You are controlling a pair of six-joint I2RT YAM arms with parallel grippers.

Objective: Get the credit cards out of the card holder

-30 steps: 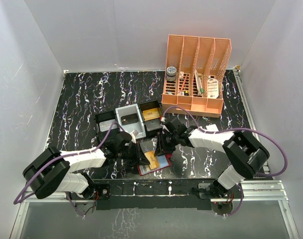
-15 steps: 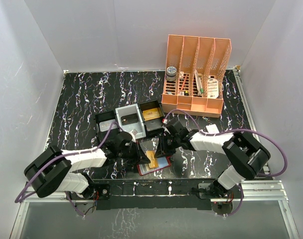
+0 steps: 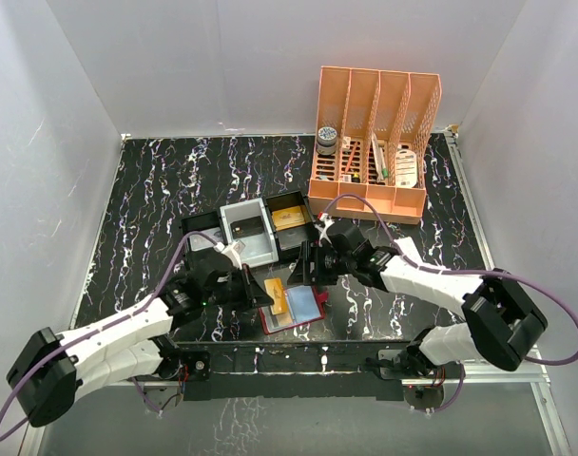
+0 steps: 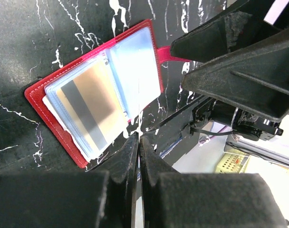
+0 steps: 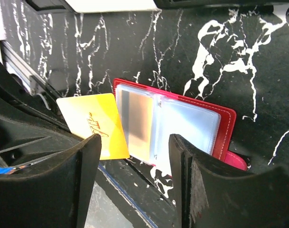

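One yellow card (image 5: 94, 124) is out, pinched, it seems, in the shut left end effector (image 4: 139, 142). The right end effector (image 3: 306, 271) hangs open and empty. The red card holder (image 3: 303, 306) lies open on the table (image 3: 156, 190), with a striped card (image 4: 90, 111) yet to be removed.

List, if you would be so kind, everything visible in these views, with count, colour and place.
table: one, black with white marbling, under everything
organizer: one, orange, back right, holding small items
tray: one, black with grey insert, table centre
flat tan item: one, tan, tray's right compartment
card holder: one, red, lying open near the front edge
striped card: one, tan with dark stripe, inside the holder's clear sleeve
loose card: one, yellow, over the holder's left edge, apparently pinched by the left tool
left tool: one, black, shut, at the holder
right tool: one, black, open, by the holder, holding nothing
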